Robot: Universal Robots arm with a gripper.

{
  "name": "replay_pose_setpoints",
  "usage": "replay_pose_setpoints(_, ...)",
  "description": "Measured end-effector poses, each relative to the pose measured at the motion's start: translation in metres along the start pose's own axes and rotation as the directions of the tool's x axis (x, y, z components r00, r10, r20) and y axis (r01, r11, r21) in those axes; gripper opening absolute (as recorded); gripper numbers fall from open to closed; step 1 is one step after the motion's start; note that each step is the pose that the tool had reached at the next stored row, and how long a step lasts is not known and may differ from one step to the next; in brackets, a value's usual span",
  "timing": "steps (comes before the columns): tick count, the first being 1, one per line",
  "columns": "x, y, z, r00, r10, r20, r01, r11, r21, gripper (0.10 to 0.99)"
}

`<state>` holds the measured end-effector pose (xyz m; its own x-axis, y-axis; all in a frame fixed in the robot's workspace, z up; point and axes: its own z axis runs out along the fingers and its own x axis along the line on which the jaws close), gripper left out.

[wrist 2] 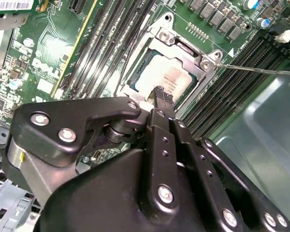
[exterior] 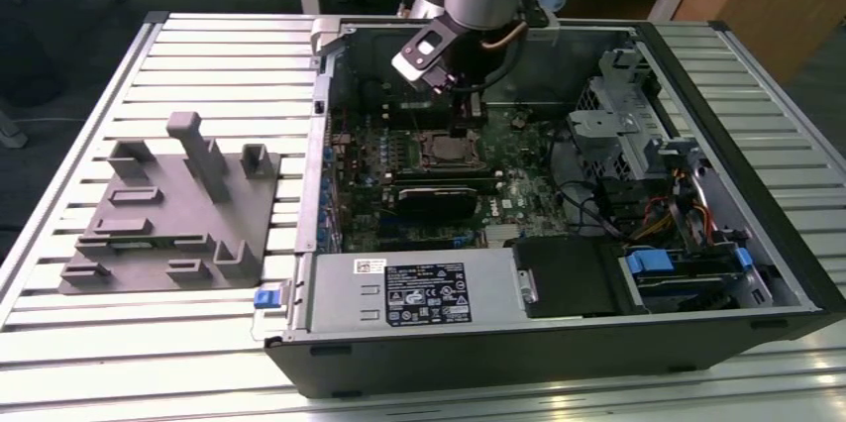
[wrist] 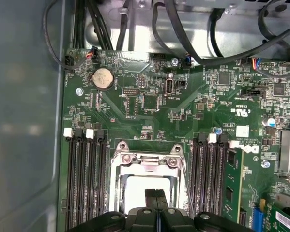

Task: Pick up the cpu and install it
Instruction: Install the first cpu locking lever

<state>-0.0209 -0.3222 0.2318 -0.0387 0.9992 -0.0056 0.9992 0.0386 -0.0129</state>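
- Cpu (wrist 2: 170, 76) lies flat inside the socket frame (wrist 2: 203, 63) on the motherboard (wrist 2: 48, 53), metal top upward.
- Gripper (wrist 2: 160, 93): fingers pressed together, holding nothing, tip over the cpu; contact cannot be told.
- Seating it well probably needs light, straight-down pressure with the chip kept level.
- The chip is square, with no long axis; its edges parallel the frame.

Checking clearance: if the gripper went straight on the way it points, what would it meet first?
Probably the chip, lying in the socket right under the gripper; the gap between is hard to judge.
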Motion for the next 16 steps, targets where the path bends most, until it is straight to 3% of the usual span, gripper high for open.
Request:
replay_pose_setpoints(8, -0.0001, -0.0002, -0.0142, 1.0, 0.0, 0.0, 0.0, 1.0, 0.0, 0.106)
replay_pose_setpoints(16, -0.0002, -0.0005, -0.0413, 1.0, 0.0, 0.0001, 0.0, 1.0, -0.003, 0.106)
